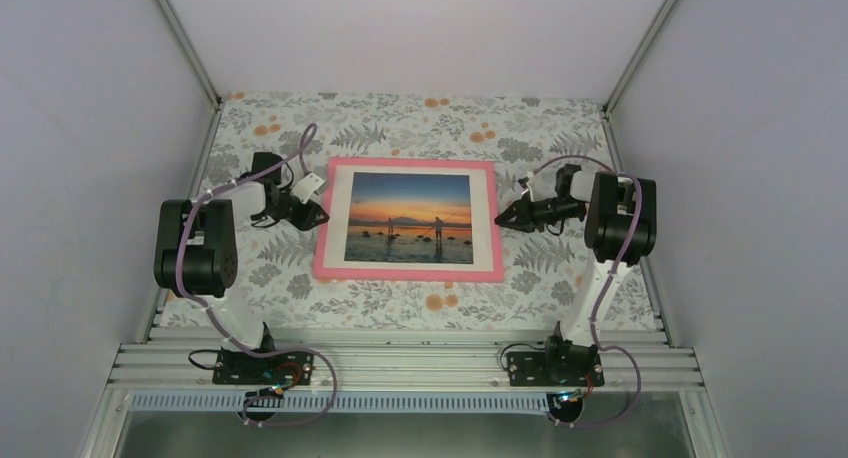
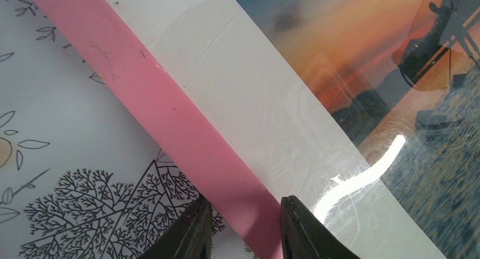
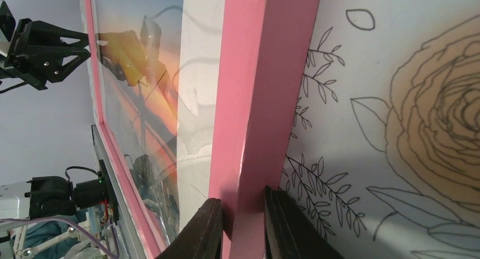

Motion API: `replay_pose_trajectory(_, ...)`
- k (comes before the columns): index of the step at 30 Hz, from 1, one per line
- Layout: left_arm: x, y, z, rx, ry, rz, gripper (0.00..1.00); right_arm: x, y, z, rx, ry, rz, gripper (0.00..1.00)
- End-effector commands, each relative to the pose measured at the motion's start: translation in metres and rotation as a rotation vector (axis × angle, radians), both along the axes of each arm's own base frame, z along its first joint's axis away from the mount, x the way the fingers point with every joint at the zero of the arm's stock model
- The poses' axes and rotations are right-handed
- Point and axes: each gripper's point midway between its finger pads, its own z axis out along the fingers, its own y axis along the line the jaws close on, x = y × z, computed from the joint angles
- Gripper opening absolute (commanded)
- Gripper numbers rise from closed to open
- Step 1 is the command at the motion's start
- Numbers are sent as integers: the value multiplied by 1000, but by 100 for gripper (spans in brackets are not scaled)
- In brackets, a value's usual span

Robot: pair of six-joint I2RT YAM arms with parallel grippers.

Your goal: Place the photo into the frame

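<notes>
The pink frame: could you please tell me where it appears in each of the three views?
Top external: the frame lies flat in the middle of the picture.
Left wrist: the frame runs diagonally from top left to bottom centre.
Right wrist: the frame stands upright mid-picture.
Shared landmark: the photo, its white border just inside the pink.

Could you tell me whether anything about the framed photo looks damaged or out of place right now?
Mostly tidy: the photo lies squarely inside the frame, flat on the table. The only blemishes are faint creasing and fine scratch marks over its white border and small scuffs and specks on the pink rail, seen close up in the left wrist view. Nothing looks spilled.
</notes>
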Motion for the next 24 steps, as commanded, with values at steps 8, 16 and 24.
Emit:
replay_pose_trajectory(8, -64, -5, -37, 51, 232, -59, 38, -53, -39, -66, -314, 182, 93, 39)
replay_pose_trajectory(16, -16, 30, 13, 75, 73, 76, 99, -21, -67, -31, -330, 79, 35, 71)
replay_pose_trajectory(24, 28, 58, 101, 89, -177, 133, 100, 25, -75, 49, -312, -158, 43, 100)
